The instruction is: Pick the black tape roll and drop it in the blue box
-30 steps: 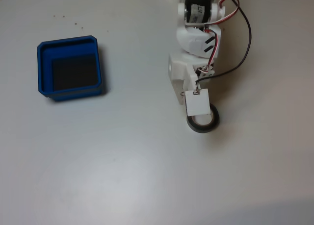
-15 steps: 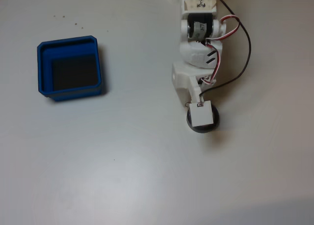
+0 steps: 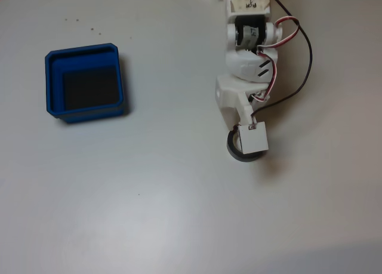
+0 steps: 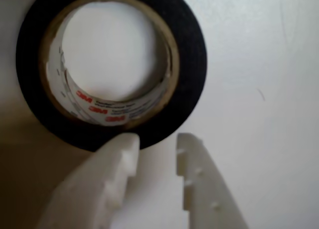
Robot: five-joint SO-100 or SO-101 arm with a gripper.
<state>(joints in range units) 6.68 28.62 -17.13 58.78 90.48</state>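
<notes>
Since a second ago the arm has shifted a little right in the fixed view, and its white camera plate now covers the right part of the black tape roll (image 3: 234, 151) instead of its top. That roll (image 4: 107, 64) lies flat on the white table (image 3: 179, 214), right of centre, its pale core printed with red lettering. At the roll's near edge in the wrist view, the gripper (image 4: 157, 141) has its two white fingers slightly parted with only bare table between them, holding nothing. Well apart to the left in the fixed view sits the blue box (image 3: 85, 110), with open tabletop between it and the roll
</notes>
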